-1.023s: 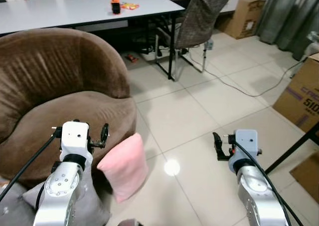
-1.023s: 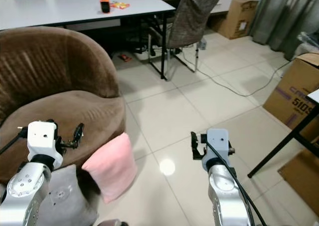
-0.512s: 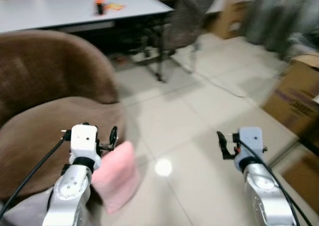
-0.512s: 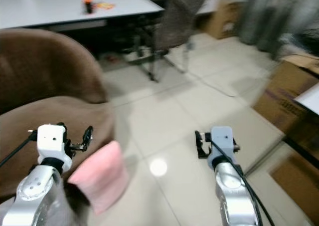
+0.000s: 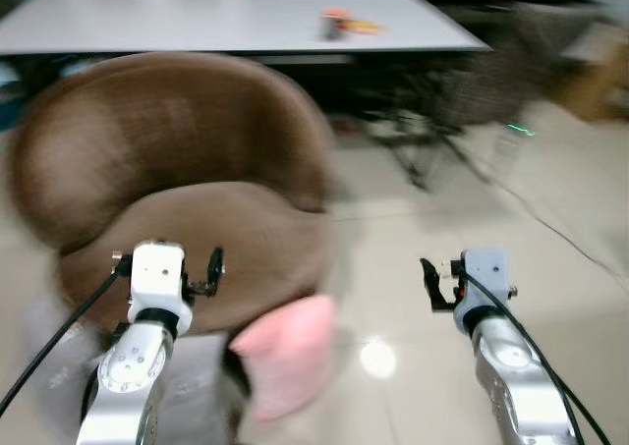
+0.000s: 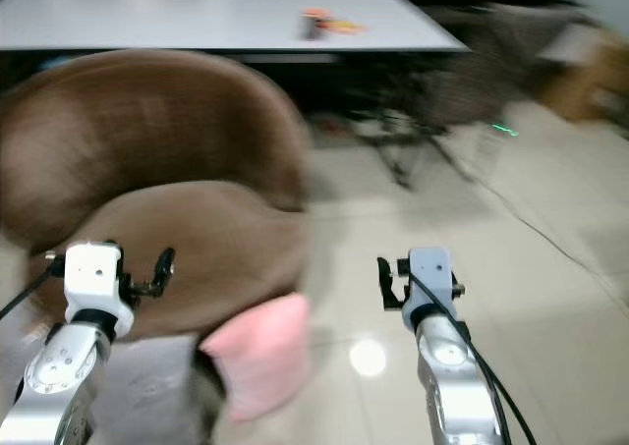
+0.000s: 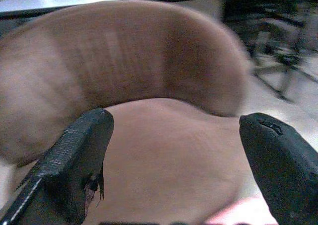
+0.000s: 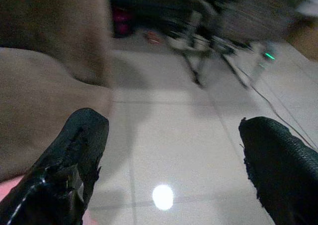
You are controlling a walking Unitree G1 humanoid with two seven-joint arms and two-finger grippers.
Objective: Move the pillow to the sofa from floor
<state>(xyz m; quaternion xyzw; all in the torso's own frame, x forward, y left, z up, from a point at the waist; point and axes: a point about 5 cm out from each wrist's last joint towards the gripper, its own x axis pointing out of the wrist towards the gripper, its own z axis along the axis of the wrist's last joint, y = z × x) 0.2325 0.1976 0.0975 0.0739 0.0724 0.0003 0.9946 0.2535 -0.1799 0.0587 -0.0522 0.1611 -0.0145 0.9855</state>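
The pink pillow (image 5: 285, 352) stands on the tiled floor and leans against the front of the brown round sofa (image 5: 177, 160). The picture is blurred. My left gripper (image 5: 211, 268) is raised over the sofa seat's front edge, above and to the left of the pillow. In its wrist view its fingers (image 7: 74, 165) stand wide apart, open, with the sofa seat (image 7: 169, 155) between them and a pink corner of the pillow (image 7: 233, 217) low down. My right gripper (image 5: 430, 283) hovers over bare floor to the right of the pillow, open, fingers (image 8: 64, 170) holding nothing.
A grey cushion (image 5: 192, 391) lies on the floor under my left arm, beside the pillow. Behind the sofa stands a long white table (image 5: 226, 23) with a small orange thing (image 5: 334, 21). A chair (image 5: 491, 82) and a floor cable (image 5: 550, 229) are to the right.
The camera has swung to the left, so the sofa and pillow now sit nearer the middle. Both grippers stay raised and open; the pillow lies where it was.
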